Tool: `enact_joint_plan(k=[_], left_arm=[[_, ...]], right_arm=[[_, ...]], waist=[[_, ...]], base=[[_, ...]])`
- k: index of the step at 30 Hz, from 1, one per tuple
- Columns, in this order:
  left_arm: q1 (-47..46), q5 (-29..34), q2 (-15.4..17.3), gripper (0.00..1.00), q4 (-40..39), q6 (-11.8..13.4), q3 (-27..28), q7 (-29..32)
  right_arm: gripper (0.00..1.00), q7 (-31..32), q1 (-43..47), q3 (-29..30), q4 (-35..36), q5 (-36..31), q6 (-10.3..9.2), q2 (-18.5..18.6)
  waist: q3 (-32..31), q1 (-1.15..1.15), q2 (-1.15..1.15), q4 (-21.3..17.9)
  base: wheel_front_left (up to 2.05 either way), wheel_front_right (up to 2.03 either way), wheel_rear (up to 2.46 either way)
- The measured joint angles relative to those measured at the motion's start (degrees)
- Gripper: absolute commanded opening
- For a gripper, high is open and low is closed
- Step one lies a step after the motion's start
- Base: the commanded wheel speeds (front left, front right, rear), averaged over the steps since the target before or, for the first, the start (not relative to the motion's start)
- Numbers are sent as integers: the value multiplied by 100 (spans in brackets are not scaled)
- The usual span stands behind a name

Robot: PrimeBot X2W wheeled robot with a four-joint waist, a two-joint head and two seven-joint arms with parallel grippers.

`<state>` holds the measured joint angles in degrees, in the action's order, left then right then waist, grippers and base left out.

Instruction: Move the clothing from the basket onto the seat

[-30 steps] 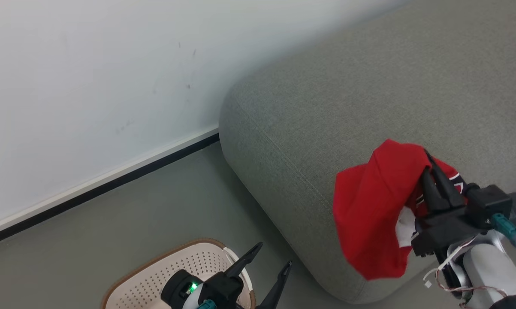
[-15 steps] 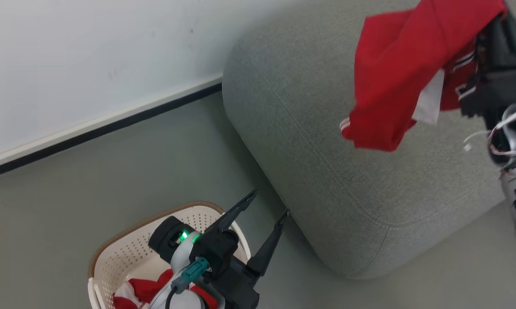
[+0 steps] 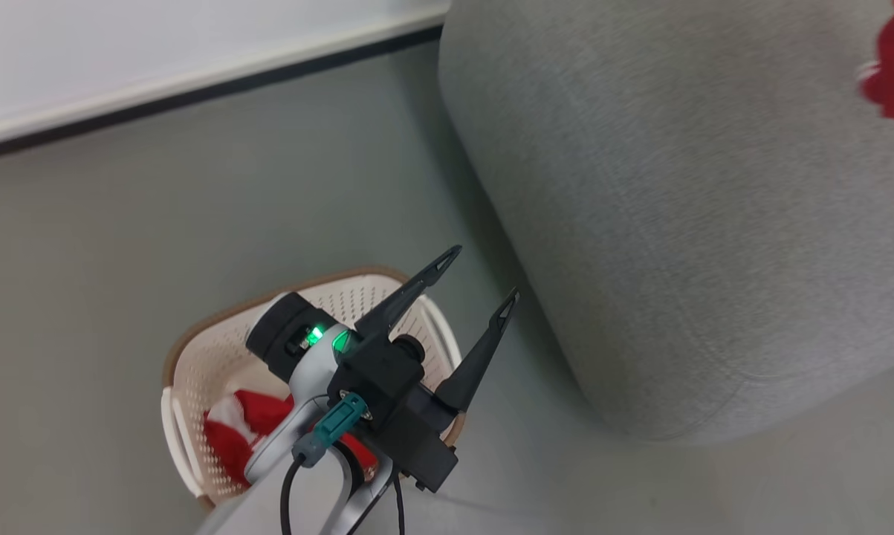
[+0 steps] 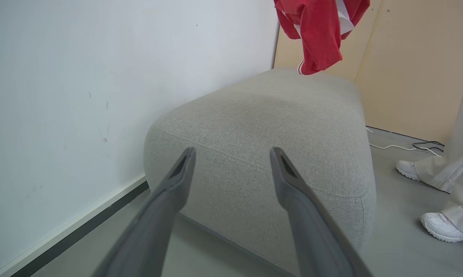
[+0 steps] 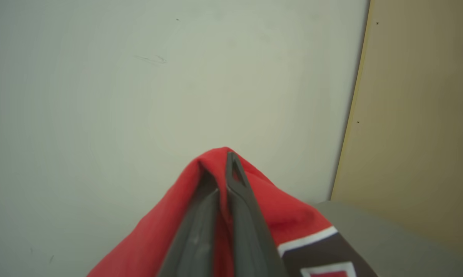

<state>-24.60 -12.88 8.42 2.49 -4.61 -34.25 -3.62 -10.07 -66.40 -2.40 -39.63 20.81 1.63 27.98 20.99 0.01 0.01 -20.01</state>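
seat (image 3: 677, 223): big grey cushion pushed up near the wall, easily the largest thing here and the drop spot for the clothes

basket (image 3: 198, 371): cream perforated tub on the floor just off the seat's corner, parked close I'd guess so each carry is short

red garment (image 4: 318, 34): dangling in the air over the far part of the seat, not touching it as far as I can tell. It hangs long and floppy because it's pinched at one bunched spot.

rest of the clothing (image 3: 242, 435): red and white heap down in the basket, partly hidden under the left arm

left gripper (image 3: 484, 273): fingers spread wide with nothing in them, hovering over the basket's seat-side rim. The heap sits below and behind it, so it looks idle to me.

right gripper (image 5: 219, 165): fingers pressed together on a fold of the red garment, with fabric draped down both sides. It's held high, I reckon, so the hem clears the cushion before the drop.
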Motion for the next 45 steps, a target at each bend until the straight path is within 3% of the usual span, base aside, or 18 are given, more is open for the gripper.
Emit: enact_joint_plan(k=[9,17,26,35,37,38,45], left_arm=[[-274,209,133,100,-421,0,26,236],[-474,301,327,100,-586,0,144,410],[-570,348,470,100,-698,5,242,505],[-576,348,521,100,-660,15,300,508],[-574,348,564,100,-644,16,345,503],[-572,347,583,100,-627,18,365,502],[-537,302,600,100,-403,18,386,386]], right_arm=[[0,43,-585,42,-331,9,-21,165],[0,-68,-839,56,-950,-18,-274,135],[0,-190,-837,38,-1631,-16,-322,-168],[0,-311,-814,-110,-2100,-18,-258,-491],[52,-322,-814,-185,-2184,-32,-193,-590],[100,-334,-812,-203,-2225,-58,-166,-621],[100,-372,-615,-298,-2551,-79,-119,-887]], waist=[[768,0,0,372],[1496,0,1,593],[1982,0,0,662],[2042,-1,0,605],[2014,-1,0,571],[1996,-1,0,552],[1775,-1,0,412]], base=[[0,0,0],[0,0,0],[0,0,0],[0,0,0],[0,0,0],[0,0,0],[0,0,0]])
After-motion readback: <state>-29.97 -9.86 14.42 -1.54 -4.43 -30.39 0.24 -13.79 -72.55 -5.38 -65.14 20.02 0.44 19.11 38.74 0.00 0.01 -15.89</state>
